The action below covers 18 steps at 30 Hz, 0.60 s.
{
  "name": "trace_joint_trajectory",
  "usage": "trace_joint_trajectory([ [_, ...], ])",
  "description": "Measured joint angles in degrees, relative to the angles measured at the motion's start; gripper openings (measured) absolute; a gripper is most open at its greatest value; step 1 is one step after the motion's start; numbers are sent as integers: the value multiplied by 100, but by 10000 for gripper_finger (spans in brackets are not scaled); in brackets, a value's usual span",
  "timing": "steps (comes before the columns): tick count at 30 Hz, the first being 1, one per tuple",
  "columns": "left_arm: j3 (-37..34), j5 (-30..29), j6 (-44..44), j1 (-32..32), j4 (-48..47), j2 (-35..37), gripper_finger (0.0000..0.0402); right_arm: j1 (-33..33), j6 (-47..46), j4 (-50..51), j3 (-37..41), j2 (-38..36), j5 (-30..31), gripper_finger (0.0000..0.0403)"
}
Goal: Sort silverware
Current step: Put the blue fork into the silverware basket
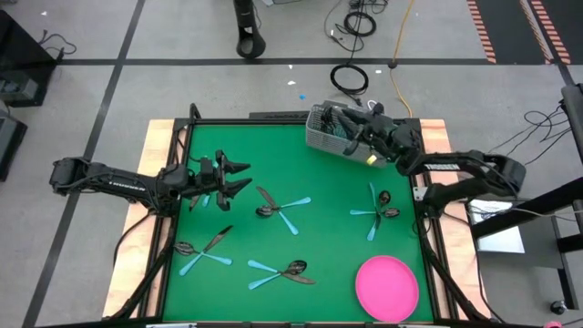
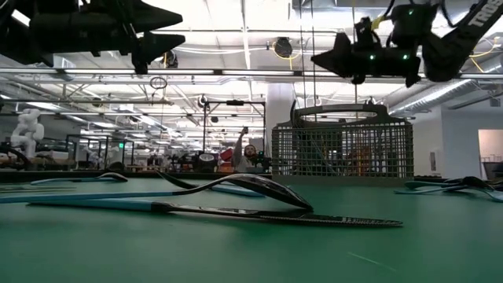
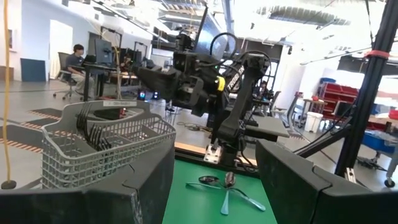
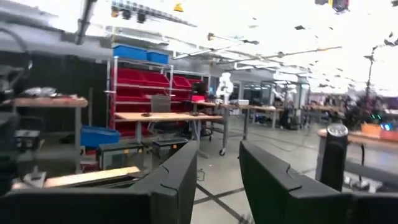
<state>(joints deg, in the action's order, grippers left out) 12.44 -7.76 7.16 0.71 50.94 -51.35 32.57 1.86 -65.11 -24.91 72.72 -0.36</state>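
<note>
the right gripper [image 1: 357, 128], jaws parted and empty, hovers over the grey wire-mesh caddy [image 1: 326, 134]: deposit step apparently complete. light blue-handled silverware [image 1: 281, 210] lies scattered on the green bench [image 1: 319, 246]. next: the right gripper, jaws released, must descend onto a nearby piece.

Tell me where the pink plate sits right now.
In the high view the pink plate lies at the mat's near right corner, below the silverware cluster on the right side.

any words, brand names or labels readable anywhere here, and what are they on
"TROSSEN", partly cut off, in white letters on the right arm in the low view.
White lettering on the left arm and on the right arm in the high view: too small to read.
Nothing else readable.
</note>
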Motion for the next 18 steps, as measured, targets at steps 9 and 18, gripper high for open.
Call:
trace_joint_trajectory([
  [9, 0, 16, -2, 0, 0, 0, 228, -867, 2056, 4043, -1144, -952, -9, 112],
  [18, 0, 14, -5, 0, -9, 0, 228, -1484, 3411, 9442, -2929, -848, 31, 112],
])
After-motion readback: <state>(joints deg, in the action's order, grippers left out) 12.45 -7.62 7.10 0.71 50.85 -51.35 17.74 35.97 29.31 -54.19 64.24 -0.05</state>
